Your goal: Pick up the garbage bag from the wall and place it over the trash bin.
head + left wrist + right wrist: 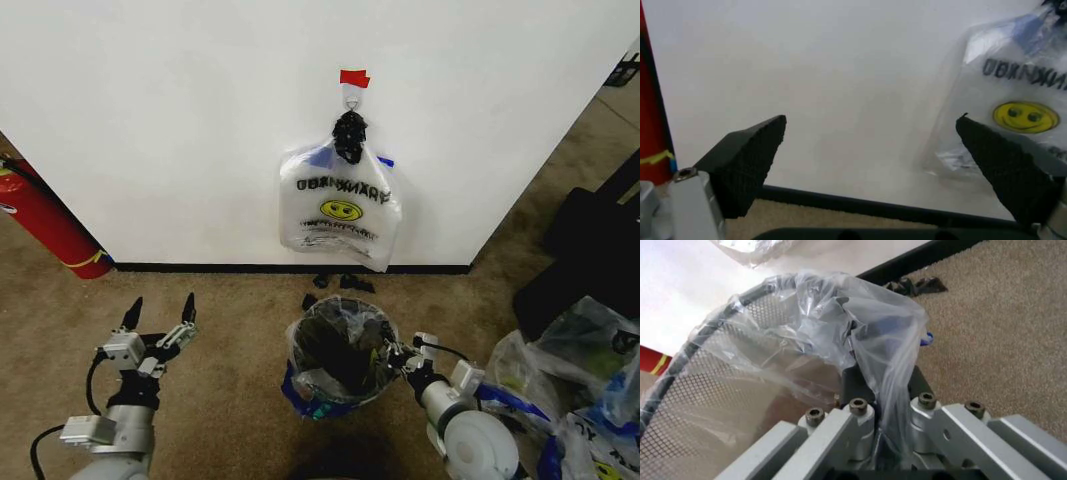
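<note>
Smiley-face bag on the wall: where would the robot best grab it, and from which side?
Probably the gathered neck just under the hook, approached straight from the front. The smiley-face bag hangs flat against the wall, so only there is it bunched enough to pinch; the open left end effector is free.

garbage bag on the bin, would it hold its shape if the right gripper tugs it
Probably not. The garbage bag is thin, crumpled film draped over the trash bin rim, so it should stretch and bunch. Pinched in the right gripper, it looks light and might slip or tear.
</note>
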`<state>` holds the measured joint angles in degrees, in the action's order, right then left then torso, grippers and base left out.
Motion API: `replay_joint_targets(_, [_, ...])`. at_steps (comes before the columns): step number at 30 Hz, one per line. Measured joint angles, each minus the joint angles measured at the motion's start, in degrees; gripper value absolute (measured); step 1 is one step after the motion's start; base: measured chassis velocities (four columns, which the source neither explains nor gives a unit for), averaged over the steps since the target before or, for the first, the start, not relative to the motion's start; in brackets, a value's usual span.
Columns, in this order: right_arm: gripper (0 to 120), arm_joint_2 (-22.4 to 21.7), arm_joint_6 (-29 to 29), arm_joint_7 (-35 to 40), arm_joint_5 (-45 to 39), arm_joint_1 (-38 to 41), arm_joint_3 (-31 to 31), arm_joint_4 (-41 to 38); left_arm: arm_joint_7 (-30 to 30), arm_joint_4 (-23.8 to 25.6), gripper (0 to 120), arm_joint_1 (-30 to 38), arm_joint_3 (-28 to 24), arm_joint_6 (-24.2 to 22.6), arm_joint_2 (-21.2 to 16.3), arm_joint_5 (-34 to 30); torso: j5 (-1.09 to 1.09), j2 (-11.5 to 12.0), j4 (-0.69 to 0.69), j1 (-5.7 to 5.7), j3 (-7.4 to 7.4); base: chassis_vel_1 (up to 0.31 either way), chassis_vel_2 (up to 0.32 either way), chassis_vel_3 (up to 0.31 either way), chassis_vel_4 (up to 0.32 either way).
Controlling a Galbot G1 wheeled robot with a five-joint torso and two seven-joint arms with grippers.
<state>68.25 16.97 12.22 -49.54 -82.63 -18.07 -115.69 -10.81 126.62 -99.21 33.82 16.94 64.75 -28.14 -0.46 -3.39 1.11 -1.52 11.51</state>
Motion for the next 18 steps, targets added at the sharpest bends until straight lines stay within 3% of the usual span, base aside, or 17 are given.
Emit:
replay_joint_targets(8, [3, 1.0, -0.7, -0.2, 0.6, -0.1, -0.2, 0.7, -0.7, 1.0, 100, 0.8, -1.5, -3.3, 2.1, 1.3, 0.01, 0.0, 0.00, 0.00, 0.00, 0.000, 0.000, 0.000, 0.000])
replay_joint_targets(15, [17, 1.6, -1.0, -0.7, 1.4, 0.0, 0.3, 0.9, -1.3, 1.2, 100, 1.7, -1.9, -4.3, 2.6, 1.7, 0.00, 0.0, 0.00, 0.00, 0.00, 0.000, 0.000, 0.000, 0.000])
replay_joint_targets(18, [30, 1.8, -1.0, -0.7, 1.9, -0.1, 0.3, 0.9, -1.4, 1.2, 100, 1.5, -2.0, -4.3, 2.7, 2.1, 0.00, 0.0, 0.00, 0.00, 0.00, 0.000, 0.000, 0.000, 0.000])
